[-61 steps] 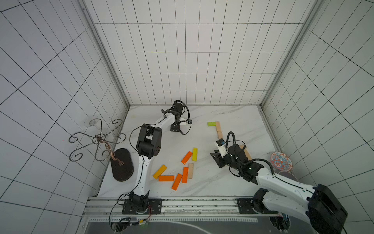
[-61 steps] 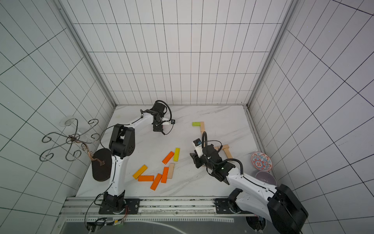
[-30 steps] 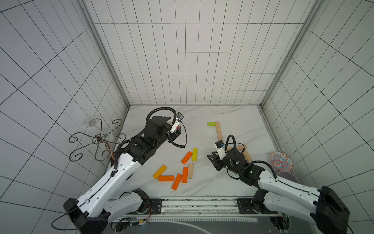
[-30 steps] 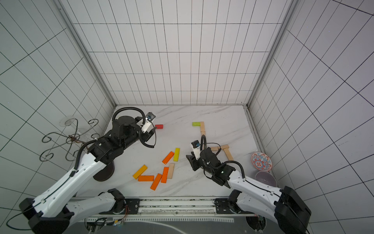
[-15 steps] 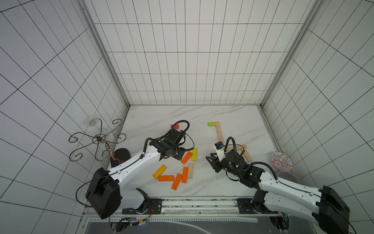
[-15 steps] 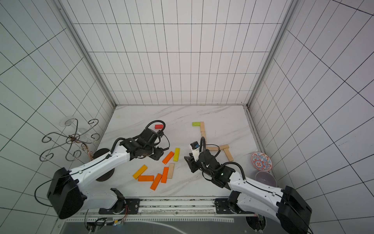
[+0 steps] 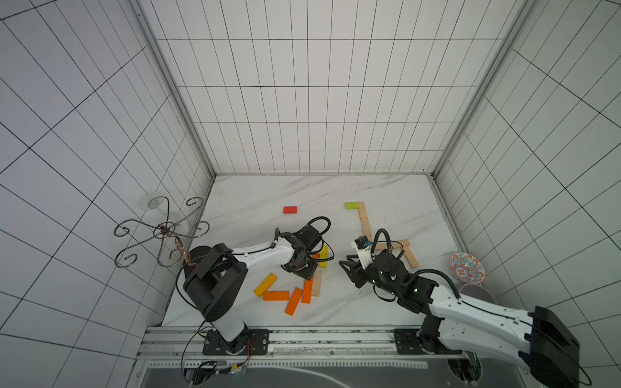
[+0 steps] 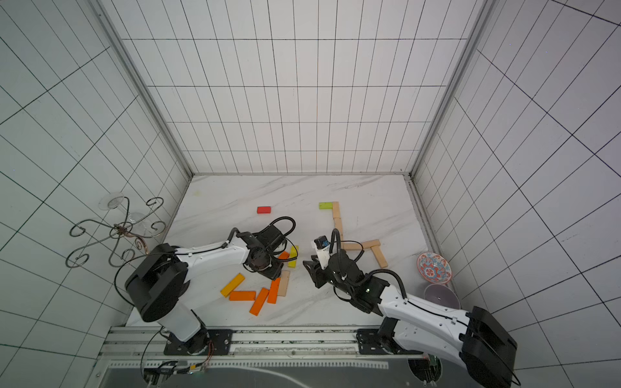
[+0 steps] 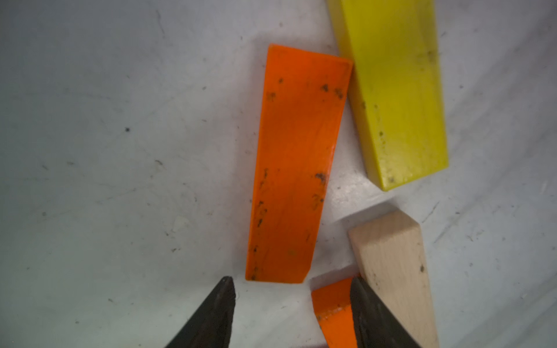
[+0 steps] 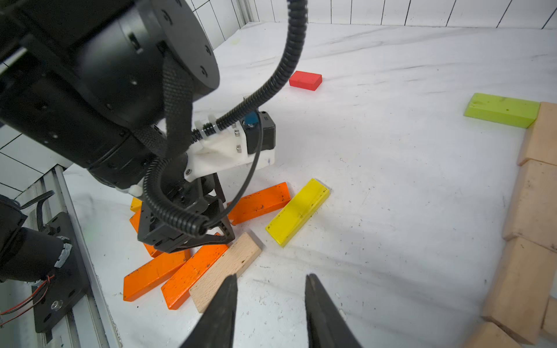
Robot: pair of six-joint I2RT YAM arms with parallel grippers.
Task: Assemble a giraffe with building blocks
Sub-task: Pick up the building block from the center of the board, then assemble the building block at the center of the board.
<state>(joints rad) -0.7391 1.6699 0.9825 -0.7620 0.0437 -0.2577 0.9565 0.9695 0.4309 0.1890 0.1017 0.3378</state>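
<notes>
My left gripper (image 9: 292, 283) is open and low over the loose pile, its fingers either side of the near end of an orange block (image 9: 295, 168). Beside that block lie a yellow block (image 9: 394, 90), a plain wood block (image 9: 394, 265) and a corner of another orange block (image 9: 334, 304). In both top views the left gripper (image 7: 304, 268) (image 8: 268, 267) covers part of the pile. My right gripper (image 10: 271, 278) is open and empty, just right of the pile. A green block (image 7: 350, 205) and a chain of wood blocks (image 7: 363, 218) lie flat at the right.
A red block (image 7: 289, 210) lies alone toward the back. A patterned bowl (image 7: 467, 270) and a purple cup (image 7: 475, 292) stand off the table's right edge. A wire stand (image 7: 158, 231) is beyond the left edge. Several orange blocks (image 7: 275, 295) lie near the front.
My left arm swung from the back of the table, where the red block now lies alone, down onto the block pile. My right gripper shifted slightly left, still open.
</notes>
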